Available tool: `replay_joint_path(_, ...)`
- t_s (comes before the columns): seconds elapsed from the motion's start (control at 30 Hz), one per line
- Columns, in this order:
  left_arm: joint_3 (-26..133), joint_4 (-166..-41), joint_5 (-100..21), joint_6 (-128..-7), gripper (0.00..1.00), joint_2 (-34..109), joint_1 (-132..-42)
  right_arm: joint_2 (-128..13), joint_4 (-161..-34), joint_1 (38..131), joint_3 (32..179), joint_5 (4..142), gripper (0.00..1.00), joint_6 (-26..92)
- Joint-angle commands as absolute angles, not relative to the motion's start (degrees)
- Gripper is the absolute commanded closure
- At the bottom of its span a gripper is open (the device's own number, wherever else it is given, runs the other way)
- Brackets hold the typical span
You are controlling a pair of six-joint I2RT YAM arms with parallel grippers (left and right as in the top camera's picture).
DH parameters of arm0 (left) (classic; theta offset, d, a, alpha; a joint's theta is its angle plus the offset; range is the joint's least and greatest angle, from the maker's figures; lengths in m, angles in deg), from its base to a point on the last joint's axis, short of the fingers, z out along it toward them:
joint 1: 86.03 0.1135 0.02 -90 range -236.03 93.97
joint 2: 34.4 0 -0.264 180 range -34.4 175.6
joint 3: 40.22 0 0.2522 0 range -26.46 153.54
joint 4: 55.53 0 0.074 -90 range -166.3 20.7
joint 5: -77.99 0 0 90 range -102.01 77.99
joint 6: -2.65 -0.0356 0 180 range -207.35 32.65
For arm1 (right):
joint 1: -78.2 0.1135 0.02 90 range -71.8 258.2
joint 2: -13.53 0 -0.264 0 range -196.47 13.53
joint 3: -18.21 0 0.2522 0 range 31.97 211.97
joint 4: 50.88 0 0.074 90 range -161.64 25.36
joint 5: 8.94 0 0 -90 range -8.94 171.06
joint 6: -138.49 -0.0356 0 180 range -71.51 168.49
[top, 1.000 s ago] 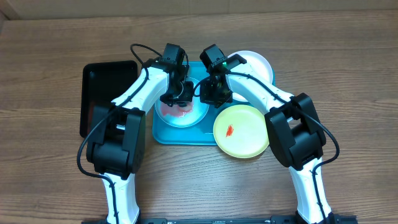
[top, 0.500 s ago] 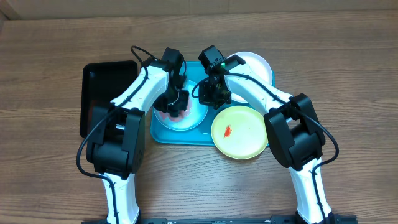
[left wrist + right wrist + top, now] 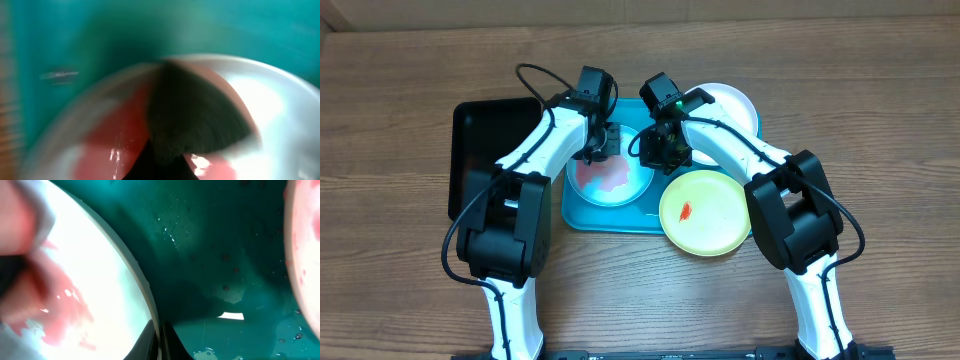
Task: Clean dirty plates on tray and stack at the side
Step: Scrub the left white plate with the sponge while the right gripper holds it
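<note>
The pale blue plate (image 3: 612,182), smeared red, lies on the turquoise tray (image 3: 610,217). My left gripper (image 3: 603,146) is over the plate's far edge, shut on a dark sponge (image 3: 195,115) that presses on the red smear; this view is blurred. My right gripper (image 3: 656,152) is shut on the plate's right rim, with the fingertips (image 3: 159,337) pinching the edge of the plate (image 3: 90,255) above the tray (image 3: 225,255). The yellow-green plate (image 3: 710,215), with a small red smear, overlaps the tray's right front corner. The white plate (image 3: 732,104) lies behind my right arm.
A black tray (image 3: 490,150) lies left of the turquoise tray, partly under my left arm. Another plate's pinkish edge (image 3: 305,245) shows at the right of the right wrist view. Bare wooden table surrounds the trays.
My left gripper has moved with the sponge from the plate's middle toward its far edge. The yellow-green plate has shifted slightly left. My right gripper has stayed on the rim.
</note>
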State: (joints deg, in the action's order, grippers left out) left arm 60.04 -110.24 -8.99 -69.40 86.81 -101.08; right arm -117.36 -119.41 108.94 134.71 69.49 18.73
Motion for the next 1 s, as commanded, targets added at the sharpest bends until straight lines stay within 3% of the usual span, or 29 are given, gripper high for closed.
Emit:
replay_joint_path(0.0,59.58,-112.23,9.24,-61.57,0.96,88.21,-99.81,-118.28,-119.17,108.83,134.32,70.45,0.96,18.32)
replay_joint_path(0.17,59.58,-118.68,3.08,-70.2,0.96,88.21,-101.69,-118.28,-118.77,108.83,134.32,70.45,0.96,18.32)
replay_joint_path(0.4,59.58,-123.25,-20.5,-85.88,0.96,88.21,-104.77,-118.28,-118.75,108.83,134.32,70.45,0.96,18.32)
replay_joint_path(0.53,59.58,-120.08,-28.94,-86.34,0.96,88.21,-105.04,-118.28,-118.86,108.83,134.32,70.45,0.96,18.32)
replay_joint_path(0.73,59.58,-109.7,-22.95,-75.49,0.96,88.21,-103.03,-118.28,-119.01,108.83,134.32,70.45,0.96,18.32)
replay_joint_path(0.97,59.58,-107.73,5.48,-61.59,0.96,88.21,-101.54,-118.28,-119.01,108.83,134.32,70.45,0.96,18.32)
